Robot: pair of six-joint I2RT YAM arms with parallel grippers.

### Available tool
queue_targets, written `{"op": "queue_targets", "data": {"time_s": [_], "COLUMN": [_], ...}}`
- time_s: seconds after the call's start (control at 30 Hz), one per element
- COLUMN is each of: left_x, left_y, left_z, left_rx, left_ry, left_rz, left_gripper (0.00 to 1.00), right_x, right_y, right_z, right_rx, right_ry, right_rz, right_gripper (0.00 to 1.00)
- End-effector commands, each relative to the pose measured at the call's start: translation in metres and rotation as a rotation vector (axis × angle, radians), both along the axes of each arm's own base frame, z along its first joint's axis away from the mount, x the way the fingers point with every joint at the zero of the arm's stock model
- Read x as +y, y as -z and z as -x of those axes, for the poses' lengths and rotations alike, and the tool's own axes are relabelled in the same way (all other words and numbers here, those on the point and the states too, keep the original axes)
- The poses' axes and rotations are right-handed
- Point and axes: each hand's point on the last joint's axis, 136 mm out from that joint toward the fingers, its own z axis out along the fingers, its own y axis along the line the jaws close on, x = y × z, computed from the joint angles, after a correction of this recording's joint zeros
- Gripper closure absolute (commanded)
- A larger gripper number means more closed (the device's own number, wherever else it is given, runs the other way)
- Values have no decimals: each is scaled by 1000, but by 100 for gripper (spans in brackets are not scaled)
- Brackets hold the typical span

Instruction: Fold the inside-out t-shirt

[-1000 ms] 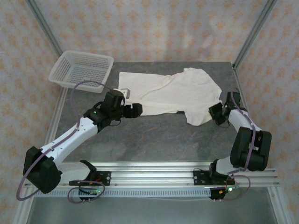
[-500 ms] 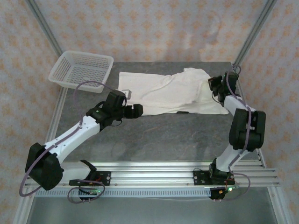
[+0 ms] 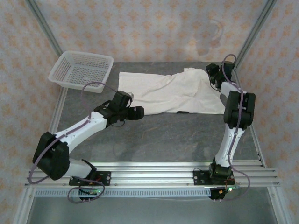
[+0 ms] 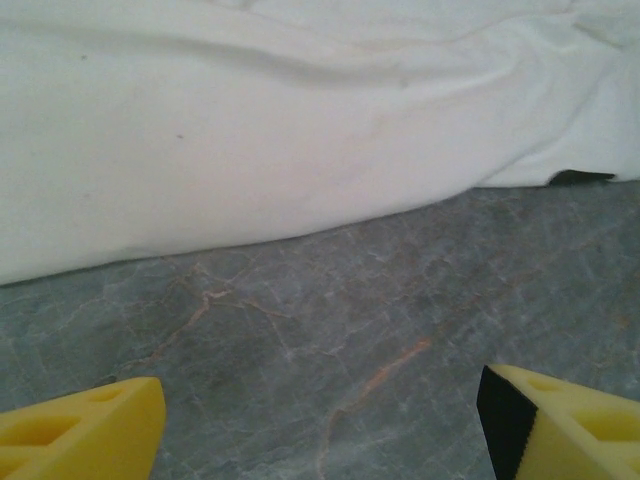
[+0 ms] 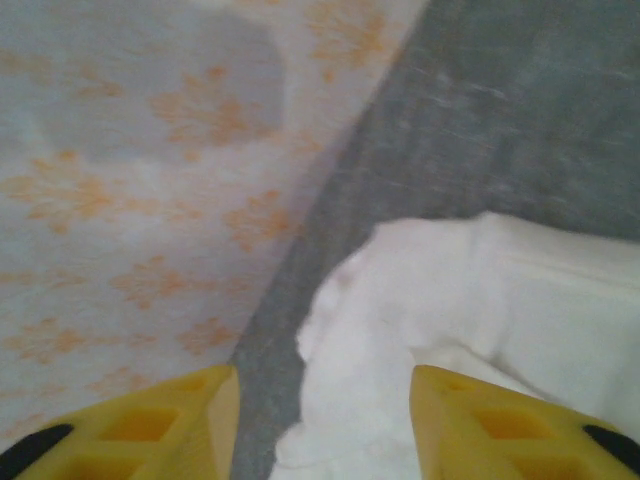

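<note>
Grey table, t-shirt just ahead of wide-open empty left gripper, beneath parted right gripper

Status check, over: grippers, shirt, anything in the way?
Left gripper open, at near edge of t-shirt. Right gripper open over its far right corner. Shirt flat, wrinkled. Mesh basket far left, apart from it.

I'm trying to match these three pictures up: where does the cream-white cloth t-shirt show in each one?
Top external: the cream-white cloth t-shirt lies spread across the far half of the grey marbled table.
Left wrist: the t-shirt spans the upper half, with the table below.
Right wrist: a bunched part of the t-shirt sits at lower right, on the table.
Shared landmark: the grey marbled table under the shirt.
</note>
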Motion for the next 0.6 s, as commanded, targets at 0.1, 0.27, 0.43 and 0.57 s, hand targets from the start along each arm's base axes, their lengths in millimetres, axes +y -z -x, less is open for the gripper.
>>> {"op": "queue_targets", "data": {"time_s": [0.1, 0.27, 0.43, 0.57], "left_x": [29, 48, 52, 71], "left_y": [17, 39, 74, 104], "left_z": [-32, -75, -110, -120], "left_rx": [48, 74, 161, 224], "left_ry": [-203, -301, -338, -409], "left_rz": [-113, -111, -101, -126], "left_gripper": [38, 100, 100, 100], "right_x": [-28, -53, -66, -58], "right_y": [13, 40, 86, 109], "right_z": [66, 128, 162, 170], "right_rx": [155, 277, 402, 505], "right_ry": [70, 178, 232, 194], "right_rz": [67, 79, -16, -48], "right_gripper": [51, 86, 100, 100]}}
